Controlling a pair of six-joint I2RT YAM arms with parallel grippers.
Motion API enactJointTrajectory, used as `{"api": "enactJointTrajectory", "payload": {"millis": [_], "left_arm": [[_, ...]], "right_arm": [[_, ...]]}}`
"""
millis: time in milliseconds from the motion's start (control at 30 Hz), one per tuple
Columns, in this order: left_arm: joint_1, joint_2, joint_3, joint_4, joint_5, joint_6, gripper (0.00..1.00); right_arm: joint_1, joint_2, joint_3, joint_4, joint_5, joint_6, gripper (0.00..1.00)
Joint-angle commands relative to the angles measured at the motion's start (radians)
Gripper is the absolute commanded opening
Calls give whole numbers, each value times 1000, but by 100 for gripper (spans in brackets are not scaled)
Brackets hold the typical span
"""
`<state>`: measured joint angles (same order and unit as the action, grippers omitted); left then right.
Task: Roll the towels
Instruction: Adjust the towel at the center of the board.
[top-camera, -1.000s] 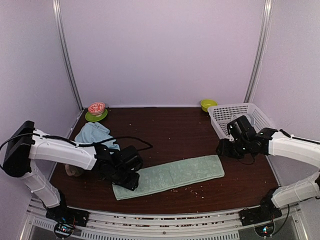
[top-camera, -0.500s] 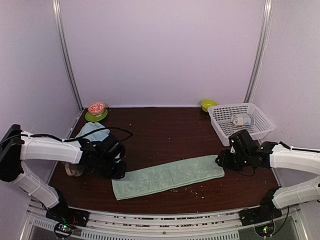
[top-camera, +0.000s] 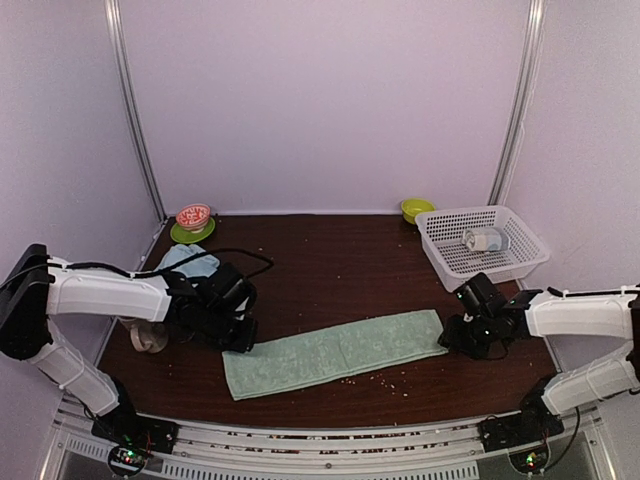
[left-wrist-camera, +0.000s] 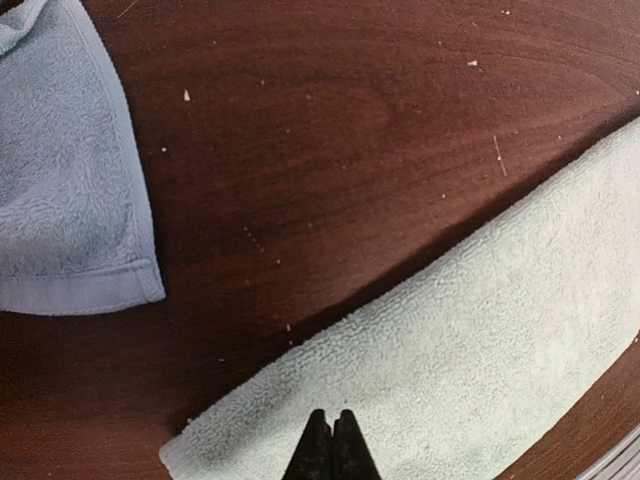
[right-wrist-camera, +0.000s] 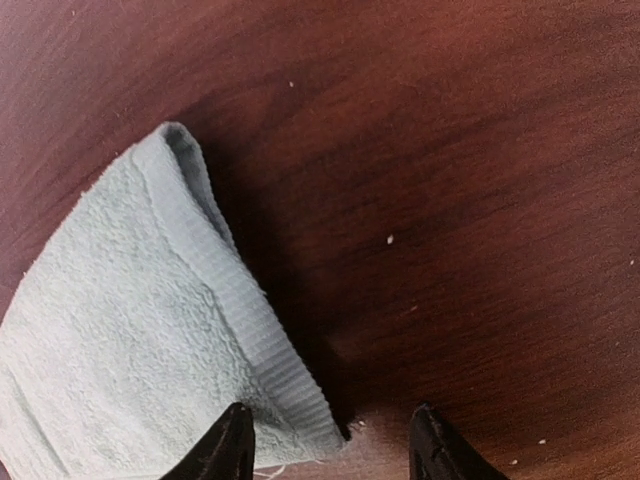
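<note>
A pale sage-green towel (top-camera: 335, 352) lies flat as a long strip across the front of the table. My left gripper (top-camera: 243, 341) is at the far edge of the strip's left end. In the left wrist view this gripper (left-wrist-camera: 331, 447) is shut, its tips together over the green towel (left-wrist-camera: 480, 330) with no cloth between them. The light blue towel (top-camera: 186, 261) lies crumpled behind the left arm, and its hemmed corner shows as blue towel (left-wrist-camera: 60, 200). My right gripper (top-camera: 453, 336) is low at the strip's right end. It (right-wrist-camera: 332, 442) stands open astride the near corner of the towel's ribbed short edge (right-wrist-camera: 240, 320).
A white basket (top-camera: 520, 262) at the back right holds a clear cup (top-camera: 486, 240) on its side. A green bowl (top-camera: 416, 209) sits behind it. A red bowl on a green plate (top-camera: 193, 218) stands at the back left. A small pale object (top-camera: 150, 339) lies under the left arm. Crumbs dot the wood.
My left gripper has shut and drawn back left off the towel's left end. My right gripper came forward and down from beside the basket to the towel's right end.
</note>
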<state>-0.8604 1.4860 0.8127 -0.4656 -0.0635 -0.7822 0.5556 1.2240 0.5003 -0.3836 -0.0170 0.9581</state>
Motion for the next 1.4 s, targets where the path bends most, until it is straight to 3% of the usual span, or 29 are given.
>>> {"api": "enactJointTrajectory", "payload": {"millis": [0,633,833,1033,1367], "left_arm": [[8,-27,-1,8,-21,34,0],[7,-70,-23,65,-9,90,0],[7,-64,-41,82,8,92,0],[8,-57,-43,85,19,95,0],[8,-18,9,90,52,100,0]], "right_arm": [[-4,26,-14,-31,-15,27,52],[88,234,114,-285,5,-48,39],[124,264,60,-227,-54,0,21],[125,221,14,-175,-70,38,0],[114,-51,88,-236,152,56,0]]}}
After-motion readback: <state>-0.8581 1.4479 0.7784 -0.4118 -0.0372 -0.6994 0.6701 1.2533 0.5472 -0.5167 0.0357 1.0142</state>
